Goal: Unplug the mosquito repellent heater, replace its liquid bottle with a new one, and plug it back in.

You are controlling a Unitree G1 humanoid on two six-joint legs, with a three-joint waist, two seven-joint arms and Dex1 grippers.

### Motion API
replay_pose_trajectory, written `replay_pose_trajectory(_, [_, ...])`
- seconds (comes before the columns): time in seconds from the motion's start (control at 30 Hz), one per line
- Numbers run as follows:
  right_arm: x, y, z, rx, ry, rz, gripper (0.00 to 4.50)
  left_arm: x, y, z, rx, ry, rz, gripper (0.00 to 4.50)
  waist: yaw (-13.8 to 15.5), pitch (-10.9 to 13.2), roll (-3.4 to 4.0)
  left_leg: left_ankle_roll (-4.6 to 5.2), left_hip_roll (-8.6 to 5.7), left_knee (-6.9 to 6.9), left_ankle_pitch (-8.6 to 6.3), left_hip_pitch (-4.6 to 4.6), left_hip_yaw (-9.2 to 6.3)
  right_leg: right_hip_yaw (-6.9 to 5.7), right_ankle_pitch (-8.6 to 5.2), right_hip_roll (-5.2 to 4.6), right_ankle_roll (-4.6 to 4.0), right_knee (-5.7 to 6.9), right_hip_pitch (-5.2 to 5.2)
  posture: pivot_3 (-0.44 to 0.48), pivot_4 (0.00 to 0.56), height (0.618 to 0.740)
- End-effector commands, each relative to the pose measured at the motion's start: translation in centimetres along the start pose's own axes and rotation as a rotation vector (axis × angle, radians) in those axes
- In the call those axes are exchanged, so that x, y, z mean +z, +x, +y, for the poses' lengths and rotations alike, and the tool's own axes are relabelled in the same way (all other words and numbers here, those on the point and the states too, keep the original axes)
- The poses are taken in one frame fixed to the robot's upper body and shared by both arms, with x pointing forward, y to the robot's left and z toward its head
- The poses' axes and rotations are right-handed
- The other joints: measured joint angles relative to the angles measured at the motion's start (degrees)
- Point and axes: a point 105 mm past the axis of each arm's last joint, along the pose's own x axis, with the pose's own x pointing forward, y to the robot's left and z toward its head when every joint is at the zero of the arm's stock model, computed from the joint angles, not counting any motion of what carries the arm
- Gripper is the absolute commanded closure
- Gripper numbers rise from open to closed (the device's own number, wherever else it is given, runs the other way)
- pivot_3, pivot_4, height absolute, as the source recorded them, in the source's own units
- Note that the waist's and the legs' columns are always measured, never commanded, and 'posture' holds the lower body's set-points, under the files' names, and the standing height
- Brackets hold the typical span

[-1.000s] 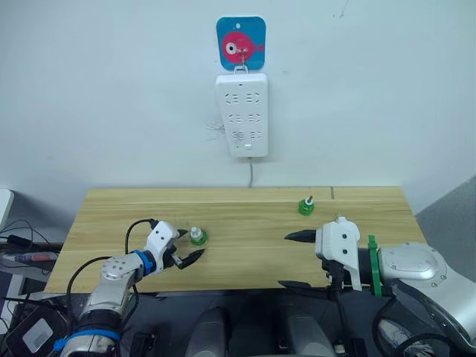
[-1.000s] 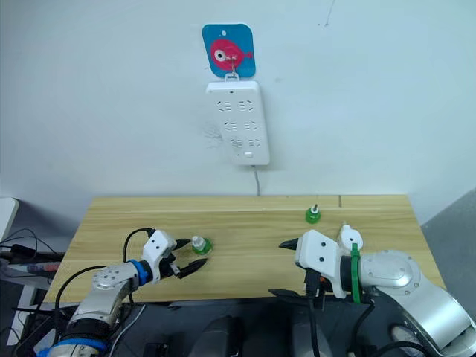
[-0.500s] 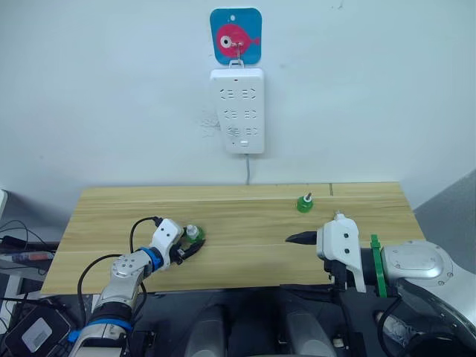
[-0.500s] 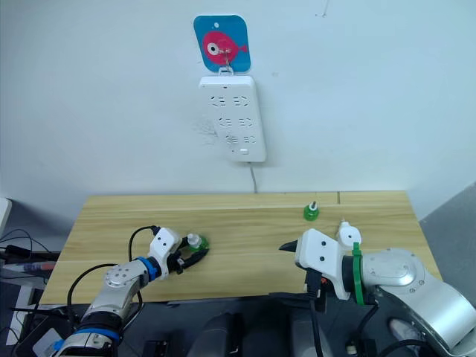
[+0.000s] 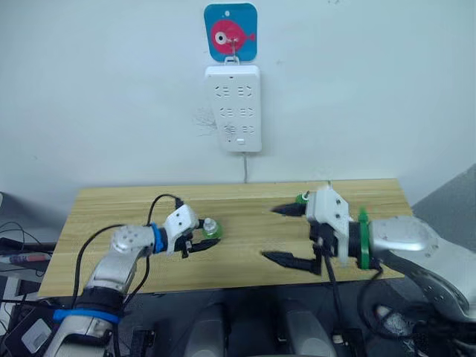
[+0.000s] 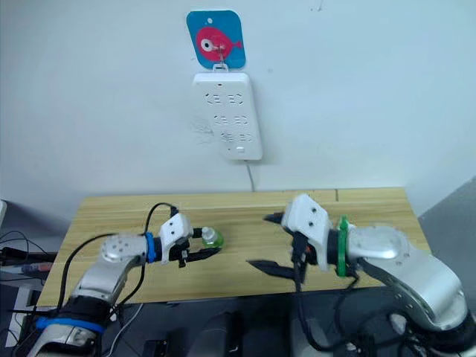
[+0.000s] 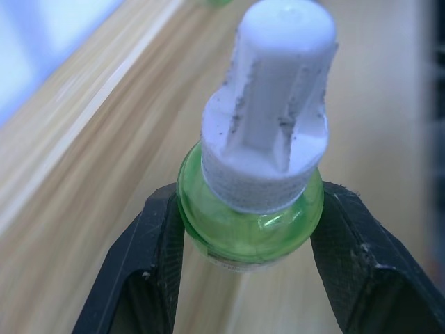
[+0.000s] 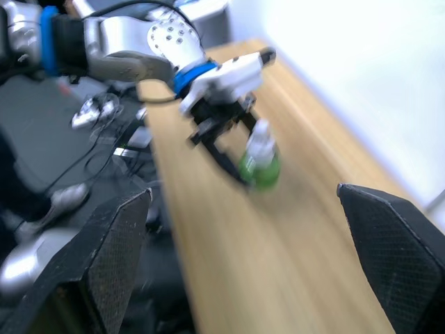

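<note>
The new one, a pale green bottle [image 5: 211,226] with a white cap [image 7: 272,104], sits between the black fingers [image 7: 149,268] of my left gripper [image 5: 201,238], which is shut on its body [image 7: 249,226] over the left half of the wooden table [image 5: 111,202]. Whether it touches the wood I cannot tell. My right gripper [image 5: 284,234] hangs wide open over the table's middle, nothing between its fingers [image 8: 104,261]; its wrist view looks at the held bottle [image 8: 259,162]. A bit of its liquid bottle [image 5: 301,198], bright green, peeks out behind the right gripper. The mosquito repellent heater is hidden.
A white power strip [image 5: 232,108] hangs on the wall under a blue fish plaque [image 5: 230,31], its sockets bare, its cord dropping behind the table. Cables and gear [image 5: 18,249] lie off the table's left end.
My left gripper has shut on the white-capped bottle and carried it slightly right. My right gripper has swung left and up over the table's middle, now covering most of the bright green bottle.
</note>
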Motion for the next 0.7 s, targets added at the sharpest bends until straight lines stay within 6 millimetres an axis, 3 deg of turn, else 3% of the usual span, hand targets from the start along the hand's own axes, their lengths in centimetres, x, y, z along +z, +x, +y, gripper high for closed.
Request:
replay_pose_trajectory(0.03, [0.0,1.7,-1.4,-0.040,0.016,0.023,0.00,3.6,0.6,-0.4,-0.107,0.068,-0.027,2.25,-0.16,0.00,0.00,0.00,-0.01,0.00,0.00,0.00,0.00,-0.01,0.00,0.00,0.00,0.00,0.00,-0.186,0.246,0.740])
replay_pose_trajectory(0.17, [0.0,3.3,-2.3,-0.057,0.034,0.023,0.00,6.0,1.4,-0.9,-0.183,0.089,-0.044,2.25,-0.37,0.00,0.00,0.03,-0.03,-0.03,-0.02,-0.10,0.01,0.00,-0.01,0.08,0.02,0.01,-0.10,-0.195,0.241,0.740])
replay_pose_trajectory(0.3, [0.4,4.1,-2.1,-0.034,0.022,0.005,0.00,7.0,1.8,-1.4,-0.235,0.098,-0.060,2.25,-0.48,0.00,0.00,0.03,0.00,0.05,-0.01,-0.83,0.02,0.01,-0.01,0.18,0.04,0.18,-0.91,-0.195,0.236,0.740])
replay_pose_trajectory(0.47, [0.0,5.2,-2.1,-0.032,0.040,-0.002,0.00,8.0,1.9,-1.2,-0.254,0.112,-0.093,2.25,-0.47,-0.01,0.00,0.03,0.01,0.11,0.00,-0.87,0.02,0.01,-0.01,0.20,0.04,0.19,-0.91,-0.199,0.230,0.740])
replay_pose_trajectory(0.57, [-0.8,5.4,-2.3,-0.043,0.039,0.022,0.63,8.1,1.7,-1.3,-0.265,0.123,-0.102,2.25,-0.48,-0.01,0.00,0.03,0.00,0.15,0.00,-0.86,0.06,0.06,0.03,0.20,0.10,0.19,-0.91,-0.198,0.229,0.740])
replay_pose_trajectory(0.7, [-0.9,5.4,-2.8,-0.063,0.025,0.025,2.01,8.3,1.5,-1.4,-0.275,0.123,-0.114,2.25,-0.48,-0.01,0.00,0.02,-0.01,0.18,0.00,-0.86,0.06,0.06,0.04,0.20,0.12,0.19,-0.90,-0.196,0.230,0.740])
